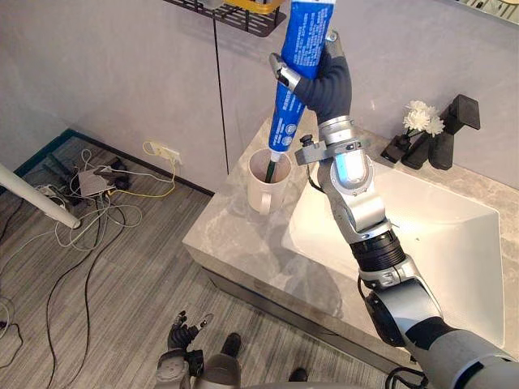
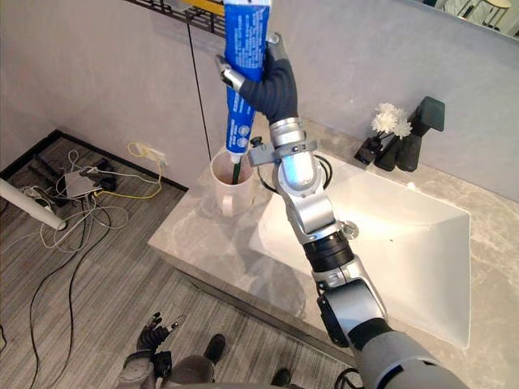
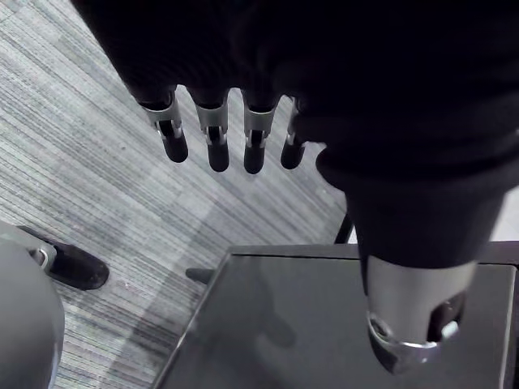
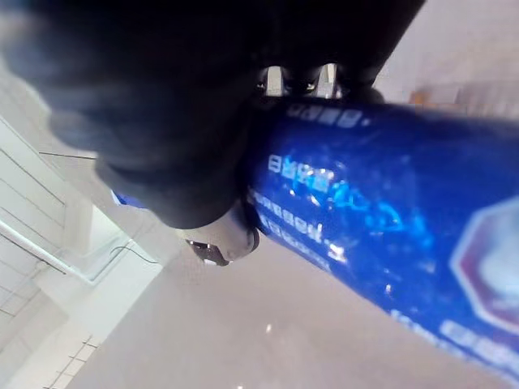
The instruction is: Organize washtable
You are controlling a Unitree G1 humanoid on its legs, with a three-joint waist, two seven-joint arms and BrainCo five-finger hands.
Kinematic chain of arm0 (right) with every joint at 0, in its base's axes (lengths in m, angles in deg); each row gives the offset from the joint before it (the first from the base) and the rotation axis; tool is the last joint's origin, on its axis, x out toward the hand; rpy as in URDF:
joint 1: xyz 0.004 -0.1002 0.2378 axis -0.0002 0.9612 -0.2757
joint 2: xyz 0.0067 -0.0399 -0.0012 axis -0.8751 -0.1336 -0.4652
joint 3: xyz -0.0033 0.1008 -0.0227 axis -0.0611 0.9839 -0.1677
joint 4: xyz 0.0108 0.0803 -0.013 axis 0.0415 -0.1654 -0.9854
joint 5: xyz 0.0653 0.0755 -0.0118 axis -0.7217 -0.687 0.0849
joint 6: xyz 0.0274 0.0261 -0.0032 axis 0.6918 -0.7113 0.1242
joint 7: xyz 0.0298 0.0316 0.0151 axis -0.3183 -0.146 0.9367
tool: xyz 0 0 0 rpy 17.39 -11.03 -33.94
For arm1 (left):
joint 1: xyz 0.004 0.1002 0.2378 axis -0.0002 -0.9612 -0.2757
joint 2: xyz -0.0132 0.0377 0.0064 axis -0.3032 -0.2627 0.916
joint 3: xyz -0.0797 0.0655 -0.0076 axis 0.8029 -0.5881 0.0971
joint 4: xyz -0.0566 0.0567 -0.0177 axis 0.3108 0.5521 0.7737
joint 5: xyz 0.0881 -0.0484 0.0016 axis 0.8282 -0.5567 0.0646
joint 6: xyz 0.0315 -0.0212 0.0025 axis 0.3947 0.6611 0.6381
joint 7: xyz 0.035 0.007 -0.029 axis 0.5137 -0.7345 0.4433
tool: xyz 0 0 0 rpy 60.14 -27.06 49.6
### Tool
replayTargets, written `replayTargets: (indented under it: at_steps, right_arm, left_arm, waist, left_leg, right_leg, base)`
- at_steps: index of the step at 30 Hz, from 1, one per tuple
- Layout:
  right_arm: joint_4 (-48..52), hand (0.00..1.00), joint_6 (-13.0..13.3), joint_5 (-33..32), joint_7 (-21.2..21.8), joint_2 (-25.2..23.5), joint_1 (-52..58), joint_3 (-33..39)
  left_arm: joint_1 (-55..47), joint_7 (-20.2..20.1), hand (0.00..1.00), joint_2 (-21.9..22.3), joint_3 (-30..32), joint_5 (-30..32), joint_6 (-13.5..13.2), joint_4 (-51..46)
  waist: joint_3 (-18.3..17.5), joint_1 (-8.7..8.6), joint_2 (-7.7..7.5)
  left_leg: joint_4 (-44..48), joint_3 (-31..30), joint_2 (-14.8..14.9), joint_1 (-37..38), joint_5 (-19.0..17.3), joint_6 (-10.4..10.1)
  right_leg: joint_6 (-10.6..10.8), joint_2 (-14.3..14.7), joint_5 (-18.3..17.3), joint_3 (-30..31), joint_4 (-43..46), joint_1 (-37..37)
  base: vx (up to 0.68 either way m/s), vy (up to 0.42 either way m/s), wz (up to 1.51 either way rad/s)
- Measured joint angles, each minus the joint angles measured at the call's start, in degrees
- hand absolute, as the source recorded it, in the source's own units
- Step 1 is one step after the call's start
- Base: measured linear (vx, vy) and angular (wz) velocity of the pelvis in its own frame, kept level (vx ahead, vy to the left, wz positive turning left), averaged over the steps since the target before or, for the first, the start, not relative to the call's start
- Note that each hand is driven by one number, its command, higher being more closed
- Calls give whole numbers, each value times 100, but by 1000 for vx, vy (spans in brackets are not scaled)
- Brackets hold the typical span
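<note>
My right hand is raised over the counter's left end, shut on a big blue toothpaste tube. The tube hangs nearly upright, and its dark lower end dips into a cream cup standing on the marble counter left of the sink. In the right wrist view the tube lies across the dark palm. My left hand hangs low over the floor, away from the counter, with relaxed fingers and nothing in it.
A white sink basin lies right of the cup. A black faucet and white flowers stand behind it. A black wire shelf hangs on the wall above. Cables and a power strip litter the floor at left.
</note>
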Motion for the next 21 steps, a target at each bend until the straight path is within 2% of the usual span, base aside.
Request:
replayTargets:
  at_steps: [21]
  right_arm:
    - [-163,100,-10,229,20,-98,567,-240]
  left_arm:
    - [7,-2,0,5,-48,-42,-25,-3]
  waist:
    - [39,16,48]
  left_leg:
    - [12,-80,-12,-47,-4,-6]
  right_leg:
    - [-6,-1,-26,-48,2,1]
  base:
    - [1,1,2]
